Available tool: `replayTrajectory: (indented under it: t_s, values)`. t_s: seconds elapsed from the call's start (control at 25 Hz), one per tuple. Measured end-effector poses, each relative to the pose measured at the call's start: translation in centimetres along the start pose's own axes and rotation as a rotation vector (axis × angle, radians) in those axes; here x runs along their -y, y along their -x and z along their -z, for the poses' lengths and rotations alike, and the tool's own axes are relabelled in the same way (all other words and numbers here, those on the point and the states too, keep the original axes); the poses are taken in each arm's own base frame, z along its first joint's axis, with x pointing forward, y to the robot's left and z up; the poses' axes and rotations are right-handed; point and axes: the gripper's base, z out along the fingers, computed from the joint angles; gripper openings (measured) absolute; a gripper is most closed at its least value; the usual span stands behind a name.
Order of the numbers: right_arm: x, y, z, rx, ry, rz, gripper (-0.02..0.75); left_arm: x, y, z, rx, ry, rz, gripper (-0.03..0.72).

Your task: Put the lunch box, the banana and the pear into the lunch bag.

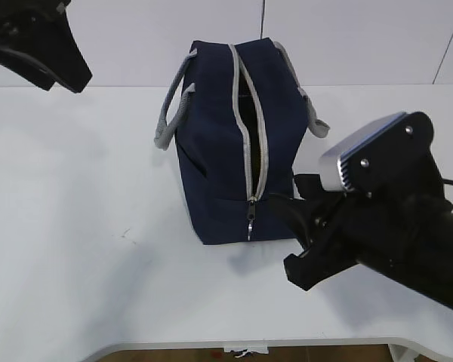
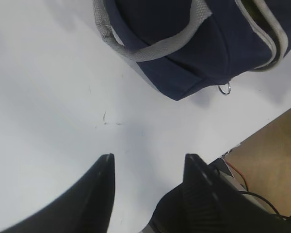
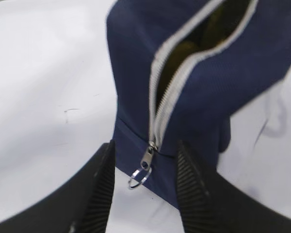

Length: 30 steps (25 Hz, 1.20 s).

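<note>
Right wrist view: the navy-blue fabric lunch bag with grey zipper trim stands on the smooth white surface, its zip parted, something yellowish inside. The right gripper, ribbed black fingers apart, straddles one metal ring pull without gripping it. The left gripper hangs open, empty, near two grey webbing handles

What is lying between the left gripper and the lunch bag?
Only bare white table: the left wrist view shows nothing between the left gripper and the lunch bag.
</note>
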Motion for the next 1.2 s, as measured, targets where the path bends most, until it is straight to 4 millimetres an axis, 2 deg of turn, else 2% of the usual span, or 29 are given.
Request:
replayTrajectory:
  t_s: [0.2,0.4,0.92,1.2]
  values:
    - [0.2,-2.8,-0.6,0.046,-0.062,-0.092,0.328,0.0,0.0,0.1,0.0,0.0,0.0,0.351]
    - [-0.3,-4.8,-1.9,0.03,-0.036,-0.127,0.328,0.0,0.0,0.1,0.0,0.0,0.0,0.351]
    - [-1.7,-8.3,-5.3,0.034,0.041,-0.131,0.328,0.1,0.0,0.1,0.001,-0.004,0.001,0.351]
    - [-1.9,-8.9,-7.5,0.022,0.02,-0.141,0.328,0.1,0.0,0.1,0.001,-0.012,0.004,0.351]
